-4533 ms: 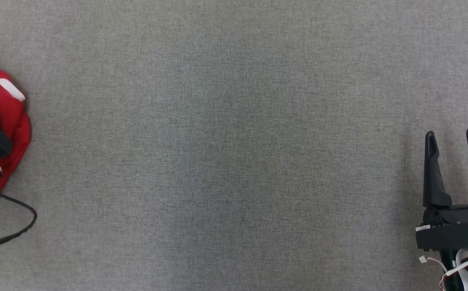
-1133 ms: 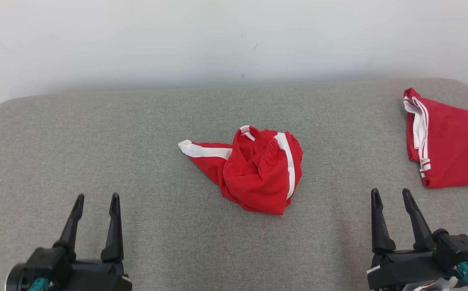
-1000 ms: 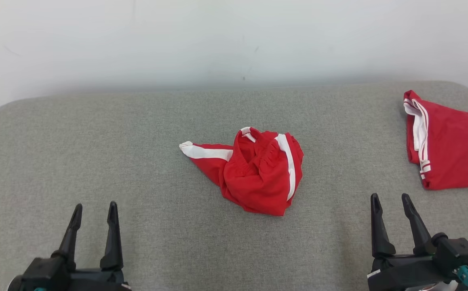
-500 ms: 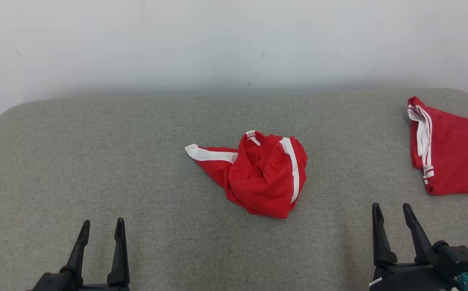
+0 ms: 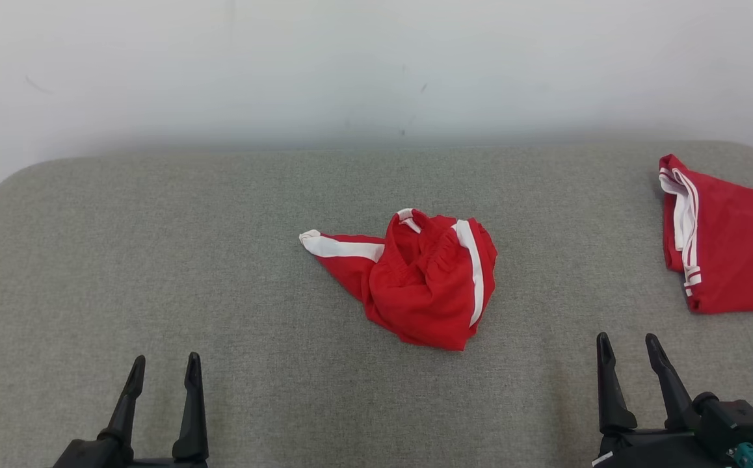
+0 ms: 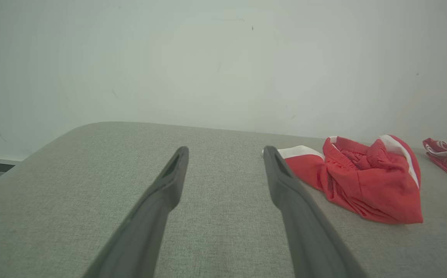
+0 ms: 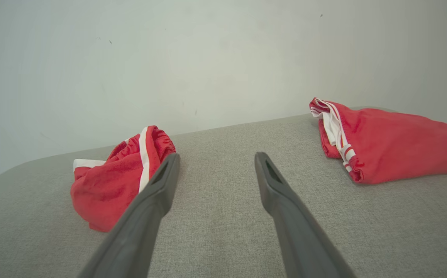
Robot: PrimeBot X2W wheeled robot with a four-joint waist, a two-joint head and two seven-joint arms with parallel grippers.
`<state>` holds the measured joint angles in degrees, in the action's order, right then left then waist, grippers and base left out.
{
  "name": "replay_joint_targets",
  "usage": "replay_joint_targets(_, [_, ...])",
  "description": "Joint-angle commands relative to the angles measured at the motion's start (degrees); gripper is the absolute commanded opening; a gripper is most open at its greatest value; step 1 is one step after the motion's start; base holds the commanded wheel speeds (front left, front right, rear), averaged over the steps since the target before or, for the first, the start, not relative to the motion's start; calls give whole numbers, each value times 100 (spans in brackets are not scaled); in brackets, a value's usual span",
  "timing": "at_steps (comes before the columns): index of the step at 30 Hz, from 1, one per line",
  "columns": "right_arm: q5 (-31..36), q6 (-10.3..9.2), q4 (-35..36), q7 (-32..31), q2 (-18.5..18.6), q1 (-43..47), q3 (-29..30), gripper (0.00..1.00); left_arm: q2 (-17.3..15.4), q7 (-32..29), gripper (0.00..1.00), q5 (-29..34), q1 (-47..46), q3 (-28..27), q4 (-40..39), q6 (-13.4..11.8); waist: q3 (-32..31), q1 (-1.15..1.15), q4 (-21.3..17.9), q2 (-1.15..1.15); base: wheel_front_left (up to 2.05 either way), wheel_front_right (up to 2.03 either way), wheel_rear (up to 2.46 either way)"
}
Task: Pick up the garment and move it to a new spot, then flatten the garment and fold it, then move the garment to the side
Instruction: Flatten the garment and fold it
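Two grippers sit at the near edge, left gripper (image 5: pixel 166 359) and right gripper (image 5: pixel 627 338), fingers apart, empty, pointing far. Crumpled red shorts (image 5: pixel 422 286) lie centred on the grey cushion (image 5: pixel 155 227); folded red garment (image 5: pixel 734 253) far right.

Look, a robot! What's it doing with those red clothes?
It holds nothing right now. A crumpled red garment lies in the middle of the grey surface. The left gripper and right gripper hover open nearer the robot, touching nothing. A second red garment lies flatter at the far right.
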<state>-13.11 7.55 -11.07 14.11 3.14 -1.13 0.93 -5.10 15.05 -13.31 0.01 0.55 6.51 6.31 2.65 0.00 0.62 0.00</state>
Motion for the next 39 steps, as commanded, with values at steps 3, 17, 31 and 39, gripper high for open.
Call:
replay_joint_targets(3, [-27, -15, -15, 9, 5, 28, -3, 100, 31, 17, 100, 56, 25, -33, 15, 21, 18, 0, 9, 0, 0, 0, 0])
replay_joint_targets(17, [47, -15, -35, -47, 154, -183, -319, 100, 98, 17, 100, 128, -57, -110, 81, 81, 69, 0, 69, 0, 0, 0, 0])
replay_joint_targets(31, [186, -15, -1072, -469, 843, -2015, -1166, 100, 193, 17, 100, 24, -414, 96, 201, 122, 472, 0, 730, 0, 0, 0, 0])
replay_joint_targets(39, [247, -15, -2202, -522, 1064, -2851, -1379, 100, 216, 17, 100, -53, -642, 287, 308, 114, 664, 0, 1200, 0, 0, 0, 0])
